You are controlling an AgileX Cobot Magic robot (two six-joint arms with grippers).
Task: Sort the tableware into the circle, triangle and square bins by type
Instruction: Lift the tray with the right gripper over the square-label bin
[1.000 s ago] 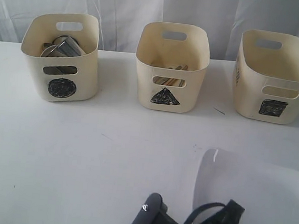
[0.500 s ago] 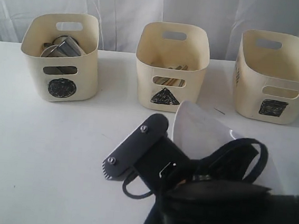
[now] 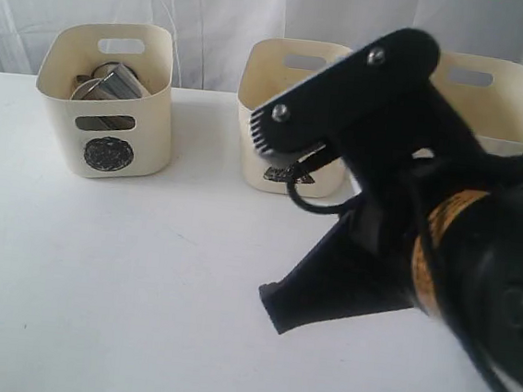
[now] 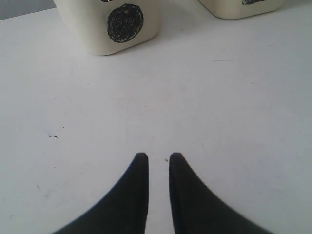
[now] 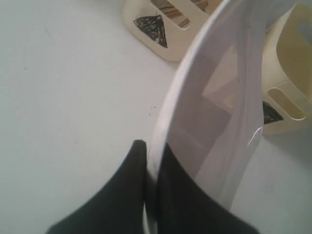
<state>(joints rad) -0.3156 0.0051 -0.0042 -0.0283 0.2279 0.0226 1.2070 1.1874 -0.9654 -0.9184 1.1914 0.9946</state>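
The large white square plate is in my right gripper. My two black fingers are pressed onto its rim, one on each face, so I am pinching it by the edge. It stands on edge and tilted, held over the white table. In the right wrist view the triangle bin shows past one face of the plate and the square bin past the other. Wooden chopsticks are visible through the triangle bin's handle slot.

In the exterior view my right arm fills the right side and hides most of those two bins. I cannot make out the plate there.

The circle bin stands well apart on the left of the row, with the steel mugs inside it.

My left gripper hangs low over bare table in front of the circle bin. Its fingers are narrowly parted, with a thin strip of table showing between them, and they hold nothing.
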